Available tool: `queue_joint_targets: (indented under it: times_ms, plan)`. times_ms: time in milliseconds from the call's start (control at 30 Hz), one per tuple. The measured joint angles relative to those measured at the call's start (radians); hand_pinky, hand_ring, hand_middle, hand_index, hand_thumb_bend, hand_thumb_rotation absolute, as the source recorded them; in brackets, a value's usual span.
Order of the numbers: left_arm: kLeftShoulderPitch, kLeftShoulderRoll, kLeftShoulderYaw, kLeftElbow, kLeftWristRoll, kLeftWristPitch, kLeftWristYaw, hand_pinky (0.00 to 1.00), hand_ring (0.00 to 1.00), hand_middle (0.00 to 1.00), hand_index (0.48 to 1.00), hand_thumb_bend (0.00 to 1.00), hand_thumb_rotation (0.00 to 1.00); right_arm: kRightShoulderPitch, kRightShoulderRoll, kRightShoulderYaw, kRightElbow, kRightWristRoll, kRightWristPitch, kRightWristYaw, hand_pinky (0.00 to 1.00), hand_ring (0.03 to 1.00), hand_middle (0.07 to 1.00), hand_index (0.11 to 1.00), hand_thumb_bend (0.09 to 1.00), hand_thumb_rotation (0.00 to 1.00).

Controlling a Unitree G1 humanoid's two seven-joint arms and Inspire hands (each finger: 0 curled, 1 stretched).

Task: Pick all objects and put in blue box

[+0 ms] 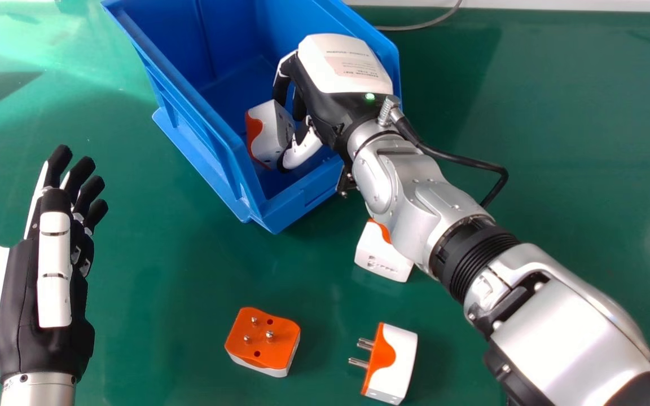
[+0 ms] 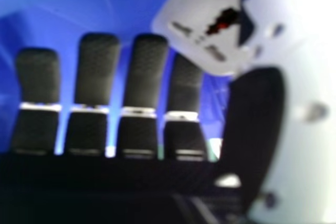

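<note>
Inside the blue box (image 1: pixel 212 135), my right hand (image 1: pixel 330 101) is lowered over the near right part, closed. A white and orange plug adapter (image 1: pixel 274 132) is tilted in the box by its thumb; whether they touch I cannot tell. In the right hand view, the adapter (image 2: pixel 202 30) shows at the thumb and fingertips of my right hand (image 2: pixel 139 87). On the table lie an adapter (image 1: pixel 384 259) partly under the right forearm, one with its orange pin face up (image 1: pixel 266 341), and one on its side (image 1: pixel 390 363). My left hand (image 1: pixel 48 270) is open at the left.
The green table (image 1: pixel 150 287) surrounds the box, whose raised walls stand close around my right hand. A black cable (image 1: pixel 466 160) loops from the right wrist along the forearm. Another cable (image 1: pixel 426 23) runs behind the box near the table's far edge.
</note>
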Motion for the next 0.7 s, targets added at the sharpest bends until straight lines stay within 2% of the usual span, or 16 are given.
queue_joint_targets:
  times_ms: [233, 433, 567, 633, 667, 700]
  plan:
    - [0.000, 0.001, 0.000, 0.000, 0.003, 0.000, 0.001, 0.95, 0.94, 0.95, 0.964, 0.48, 0.96, 0.000, -0.001, 0.003, 0.000, 0.000, 0.001, 0.001, 0.33, 0.393, 0.489, 0.503, 0.515, 0.00]
    - [0.001, 0.001, 0.000, -0.001, 0.016, 0.000, 0.014, 0.95, 0.94, 0.95, 0.963, 0.49, 0.95, -0.002, -0.001, 0.004, 0.000, -0.001, 0.001, 0.009, 0.36, 0.410, 0.503, 0.490, 0.516, 0.00]
    - [0.000, 0.001, 0.000, -0.001, 0.017, 0.000, 0.010, 0.95, 0.94, 0.95, 0.964, 0.49, 0.96, -0.005, 0.001, 0.003, 0.000, 0.002, 0.014, 0.024, 0.38, 0.418, 0.509, 0.485, 0.516, 0.00]
    - [0.000, 0.002, 0.000, -0.001, 0.017, 0.000, 0.007, 0.96, 0.94, 0.95, 0.966, 0.50, 0.96, -0.006, 0.003, -0.003, 0.000, 0.015, 0.024, 0.033, 0.41, 0.455, 0.534, 0.486, 0.516, 0.03]
    - [0.000, 0.003, 0.000, -0.001, 0.017, 0.000, 0.007, 0.96, 0.95, 0.95, 0.967, 0.50, 0.96, -0.006, 0.003, 0.000, 0.000, 0.016, 0.031, 0.039, 0.47, 0.520, 0.587, 0.487, 0.516, 0.05]
    - [0.000, 0.003, 0.000, -0.001, 0.017, 0.000, 0.006, 0.96, 0.95, 0.95, 0.967, 0.50, 0.96, -0.006, 0.003, 0.006, -0.001, 0.016, 0.043, 0.043, 0.51, 0.575, 0.636, 0.547, 0.561, 0.05]
